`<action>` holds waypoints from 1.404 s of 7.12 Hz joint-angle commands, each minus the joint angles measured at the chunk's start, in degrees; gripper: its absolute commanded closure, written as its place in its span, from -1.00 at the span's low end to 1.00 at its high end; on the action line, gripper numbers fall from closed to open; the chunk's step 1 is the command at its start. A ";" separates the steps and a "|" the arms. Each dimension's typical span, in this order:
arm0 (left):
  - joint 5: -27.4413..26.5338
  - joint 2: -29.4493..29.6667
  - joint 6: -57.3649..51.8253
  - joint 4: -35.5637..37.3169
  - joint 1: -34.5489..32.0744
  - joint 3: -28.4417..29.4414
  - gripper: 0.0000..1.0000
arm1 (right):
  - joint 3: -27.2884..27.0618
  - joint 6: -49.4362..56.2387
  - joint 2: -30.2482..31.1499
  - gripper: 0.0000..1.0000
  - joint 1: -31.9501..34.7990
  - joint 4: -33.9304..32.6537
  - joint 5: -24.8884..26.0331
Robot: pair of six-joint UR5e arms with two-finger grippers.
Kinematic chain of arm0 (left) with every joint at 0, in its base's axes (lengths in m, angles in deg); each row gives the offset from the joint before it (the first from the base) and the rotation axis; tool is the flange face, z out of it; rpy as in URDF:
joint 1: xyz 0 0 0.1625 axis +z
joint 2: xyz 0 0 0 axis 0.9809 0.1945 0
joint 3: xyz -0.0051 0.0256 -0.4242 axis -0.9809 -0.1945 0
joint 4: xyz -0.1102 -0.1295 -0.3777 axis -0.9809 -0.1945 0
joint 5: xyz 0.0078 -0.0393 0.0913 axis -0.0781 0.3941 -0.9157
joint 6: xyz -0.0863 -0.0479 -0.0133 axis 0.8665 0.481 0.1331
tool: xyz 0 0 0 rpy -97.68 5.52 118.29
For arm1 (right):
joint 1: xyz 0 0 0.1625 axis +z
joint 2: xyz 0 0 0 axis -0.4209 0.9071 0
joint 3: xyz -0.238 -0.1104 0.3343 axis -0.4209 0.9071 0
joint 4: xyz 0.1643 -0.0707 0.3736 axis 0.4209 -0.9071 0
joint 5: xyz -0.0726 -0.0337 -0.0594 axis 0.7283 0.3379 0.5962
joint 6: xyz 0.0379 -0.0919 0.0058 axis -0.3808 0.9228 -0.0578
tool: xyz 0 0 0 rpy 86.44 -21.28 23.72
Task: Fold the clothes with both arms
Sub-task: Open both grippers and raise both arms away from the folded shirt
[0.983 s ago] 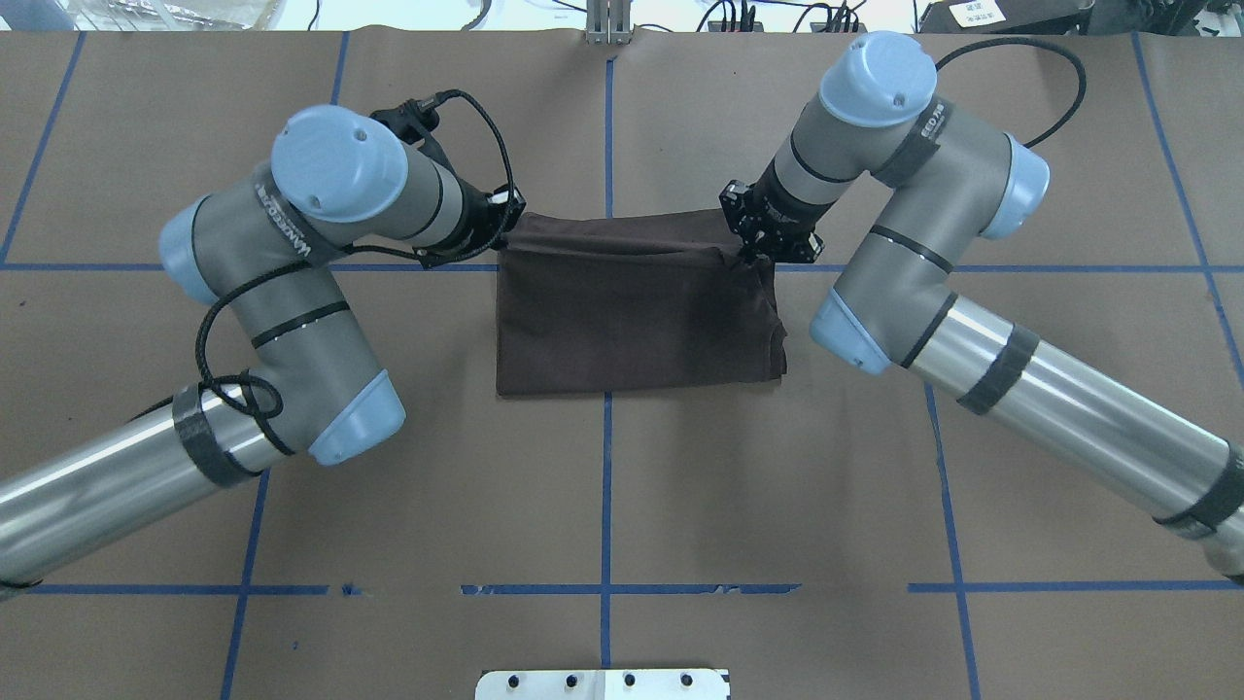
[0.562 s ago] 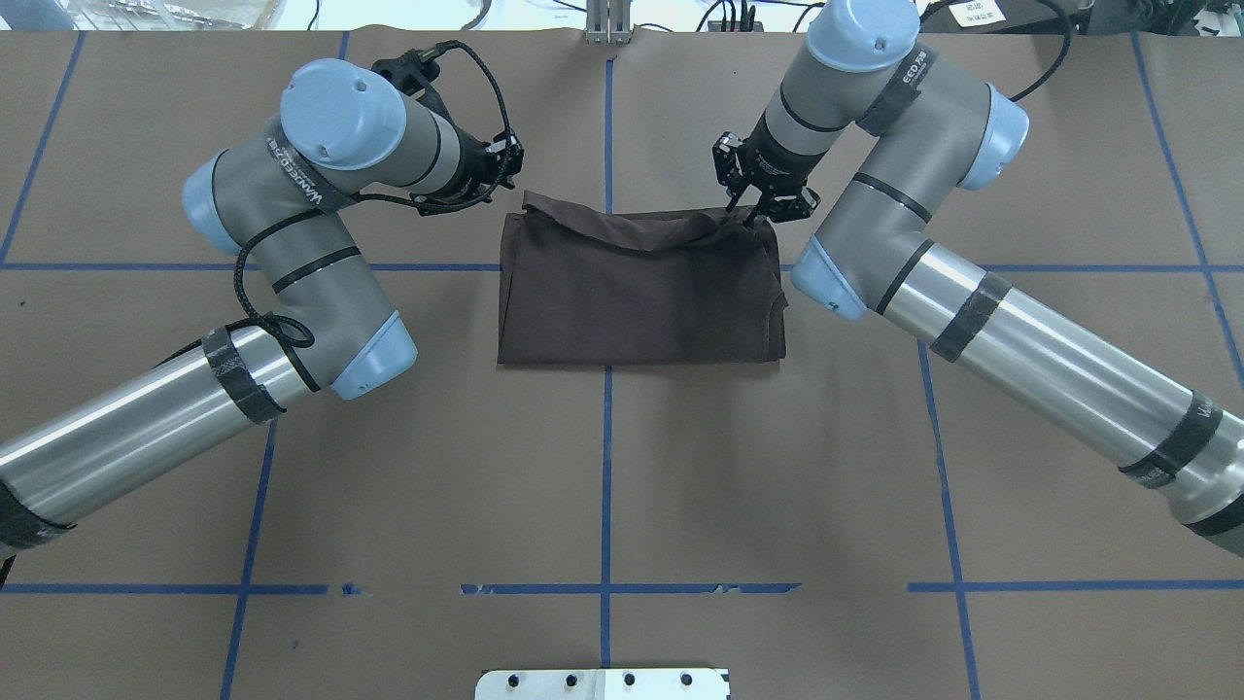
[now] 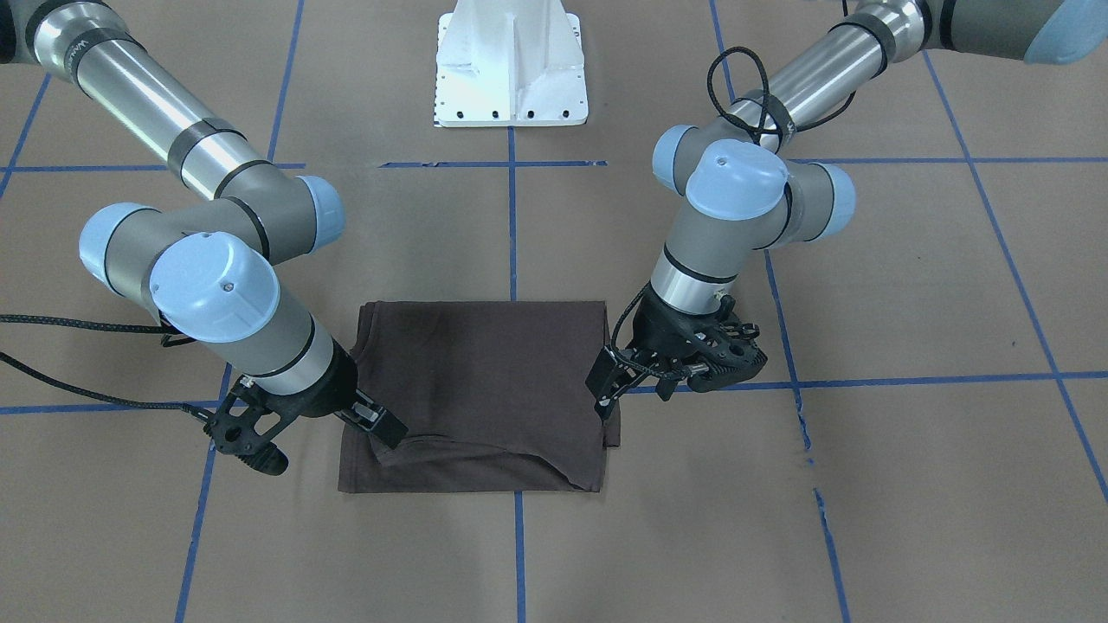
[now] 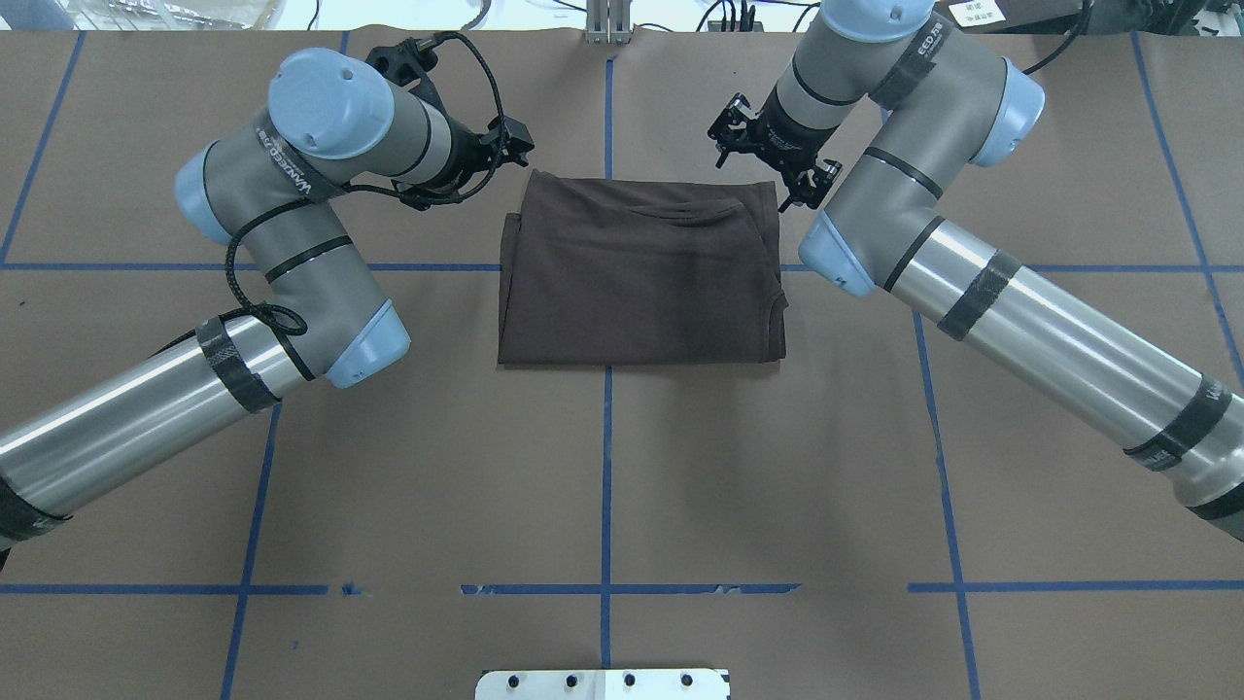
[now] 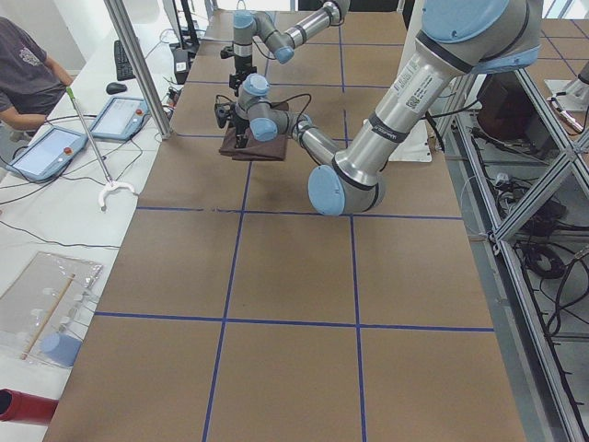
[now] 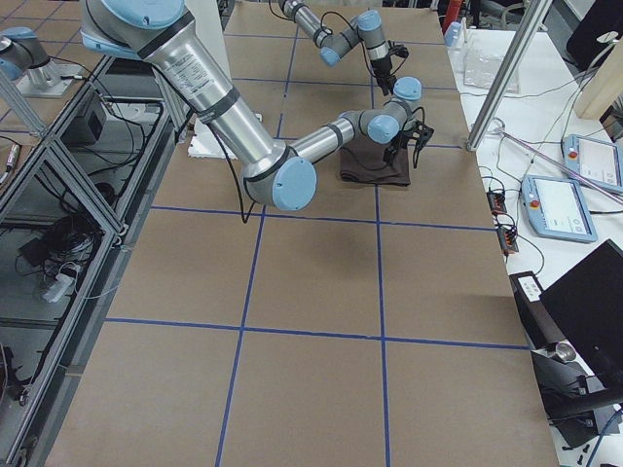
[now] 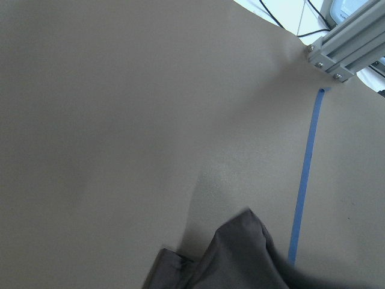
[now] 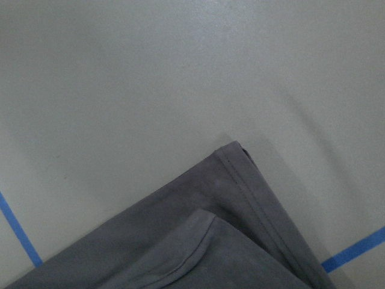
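The dark brown T-shirt [image 4: 641, 282] lies folded in a flat rectangle on the brown table, also seen in the front view [image 3: 485, 381]. My left gripper [image 4: 515, 146] hangs just off its far left corner, open and empty; in the front view it [image 3: 610, 389] stands at the shirt's edge. My right gripper [image 4: 777, 185] is at the far right corner, open and empty, and shows in the front view [image 3: 376, 424]. The left wrist view shows a free shirt corner [image 7: 240, 259] on the table. The right wrist view shows a hemmed corner [image 8: 240, 180] lying flat.
Blue tape lines [image 4: 607, 467] cross the table. The white base pedestal [image 3: 511, 69] stands at the robot's side. An aluminium post [image 4: 607, 24] rises at the far edge. An operator [image 5: 28, 78] and tablets [image 5: 120, 115] are beyond that edge.
Both grippers carried the shirt's raised edge toward the far side of the table, then let it go. The shirt now lies flat and both grippers stand just clear of its corners.
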 commanded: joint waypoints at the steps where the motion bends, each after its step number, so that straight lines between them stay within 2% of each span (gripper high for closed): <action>1: 5.78 -4.41 -6.60 0.34 -3.95 -3.21 -1.00 | 0.00 5.41 0.54 -1.00 1.45 -0.60 -0.24; 2: 6.49 -6.80 -11.43 0.60 -6.76 -5.50 -1.00 | -0.08 7.88 1.32 -1.00 3.20 -0.78 -1.20; 3: 11.28 -11.69 -20.01 0.78 -12.09 -9.09 -1.00 | -2.26 16.26 5.51 -1.00 7.48 -0.96 -4.16; 4: 14.38 -17.92 -32.36 0.78 -17.28 -12.43 -1.00 | -4.46 26.27 11.12 -1.00 12.39 -1.05 -5.50; 6: 15.28 -29.53 -63.44 2.79 -28.61 -15.79 -1.00 | -6.31 52.68 20.96 -1.00 22.33 -3.93 -6.21; 7: 17.55 -31.67 -77.52 6.98 -34.50 -15.89 -1.00 | -8.85 64.48 27.98 -1.00 26.38 -4.64 -6.30; 8: 17.75 -34.56 -90.71 10.94 -39.17 -15.98 -1.00 | -10.70 74.26 34.75 -1.00 31.11 -4.82 -8.83; 9: 18.27 -36.77 -97.54 15.33 -44.53 -15.63 -1.00 | -11.24 82.10 38.56 -1.00 35.95 -6.22 -12.94; 10: 22.89 -38.97 -97.96 19.02 -46.58 -16.32 -1.00 | -12.99 86.27 42.42 -1.00 40.78 -10.58 -15.24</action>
